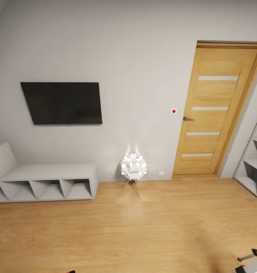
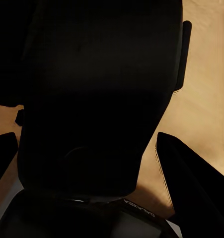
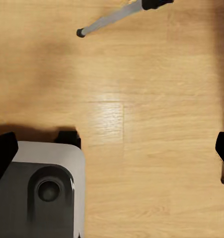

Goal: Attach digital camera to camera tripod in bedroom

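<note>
The bedroom's wooden floor (image 3: 156, 124) is stretching out beneath the right pincer (image 3: 112, 151), whose two dark fingertips (image 3: 2, 151) are standing wide apart with nothing but boards between them, so it is hanging released and empty. Far ahead of both pincers, the pale wall (image 1: 136, 57) is carrying a dark flat screen (image 1: 62, 103), with the wooden door (image 1: 213, 110) standing closed beside it and the low grey cube shelves (image 1: 48, 182) sitting under the screen. The camera tripod (image 3: 112, 17) is lying or leaning just beyond the right pincer: one silver leg with a black foot is crossing the floor past its fingertips, and the head view is catching a piece of that leg (image 1: 251, 254) at the lower right edge. A white globe lamp (image 1: 133, 167) is glowing by the wall, well apart from either pincer, and is not the target. Right in front of the left pincer (image 2: 92, 153) a large black mass (image 2: 102, 89) is looming between the fingers; it is probably the digital camera, but I cannot tell whether the fingers are pressing on it or standing free. Judging by its chunky body, the camera is likely handling as light, stiff and fairly smooth, so gripping across its flat sides is looking safest. The tripod is seeming tall and tippy; holding it near the head is looking wise.
</note>
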